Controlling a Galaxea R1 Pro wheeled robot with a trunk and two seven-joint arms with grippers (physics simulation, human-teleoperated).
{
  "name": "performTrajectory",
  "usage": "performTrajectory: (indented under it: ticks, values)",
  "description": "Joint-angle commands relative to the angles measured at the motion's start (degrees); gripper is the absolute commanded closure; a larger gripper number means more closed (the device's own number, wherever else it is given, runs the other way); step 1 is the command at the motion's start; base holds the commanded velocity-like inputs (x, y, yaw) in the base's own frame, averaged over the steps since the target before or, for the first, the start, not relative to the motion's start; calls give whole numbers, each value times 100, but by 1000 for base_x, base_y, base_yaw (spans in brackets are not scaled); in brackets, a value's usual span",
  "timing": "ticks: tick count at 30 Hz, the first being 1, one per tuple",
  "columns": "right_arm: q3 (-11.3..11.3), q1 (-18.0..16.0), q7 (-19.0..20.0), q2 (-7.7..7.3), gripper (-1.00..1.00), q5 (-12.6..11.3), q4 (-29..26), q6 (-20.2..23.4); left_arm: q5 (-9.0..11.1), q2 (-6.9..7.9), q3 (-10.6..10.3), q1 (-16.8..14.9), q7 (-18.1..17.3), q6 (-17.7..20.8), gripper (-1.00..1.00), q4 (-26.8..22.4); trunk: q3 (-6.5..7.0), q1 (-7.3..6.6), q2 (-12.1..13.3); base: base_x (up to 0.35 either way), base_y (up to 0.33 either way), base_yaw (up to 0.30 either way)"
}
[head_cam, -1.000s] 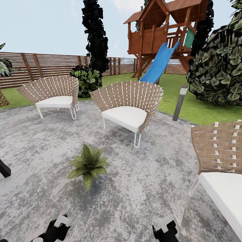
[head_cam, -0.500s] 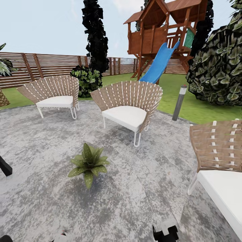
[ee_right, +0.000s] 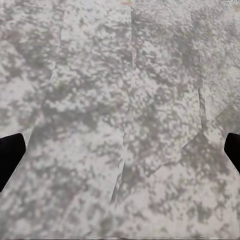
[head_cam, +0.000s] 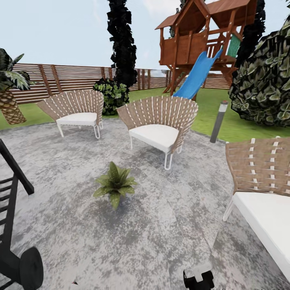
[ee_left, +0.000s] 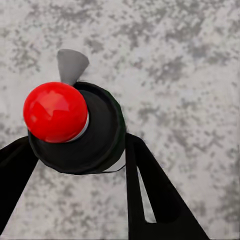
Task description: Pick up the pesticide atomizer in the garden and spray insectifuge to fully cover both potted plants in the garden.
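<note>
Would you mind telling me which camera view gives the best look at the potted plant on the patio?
The head view: the potted plant sits whole on the grey patio, in front of the wicker chair. Both wrist views look down at bare patio stone, with no leaves in sight.

**A back garden with a stone patio**

A domestic garden is shown. A grey mottled stone patio [head_cam: 161,225] is spread ahead of the right gripper [head_cam: 198,278], with wicker chairs [head_cam: 159,121] set on it further out and a small potted plant [head_cam: 115,184] between them and the gripper. Beyond the paving, green lawn [head_cam: 209,106] is bounded by a slatted wooden fence [head_cam: 68,78]. A wooden playhouse [head_cam: 201,38] with a blue slide [head_cam: 197,74], a bollard lamp [head_cam: 218,121], a palm [head_cam: 10,92] and tall trees [head_cam: 123,40] complete the setting.
</note>
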Motion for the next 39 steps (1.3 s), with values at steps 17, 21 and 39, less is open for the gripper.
performTrajectory:
  ticks: [17, 21, 39]
  values:
    - [42, -1, -72, -3, -100, 26, 8, 1, 60, 4, -28, 3, -22, -39, 100, 5, -20, -5, -2, -321, 62, 276]
    - [41, -4, -72, -3, -100, 26, 12, 1, 60, 6, -23, 4, -22, -41, 100, 6, -38, -5, -2, -326, 4, 262]
    - [41, 4, -78, -3, -100, 26, 15, 1, 60, 2, -28, 4, -20, -36, 100, 6, -72, -5, -2, -327, 45, 271]
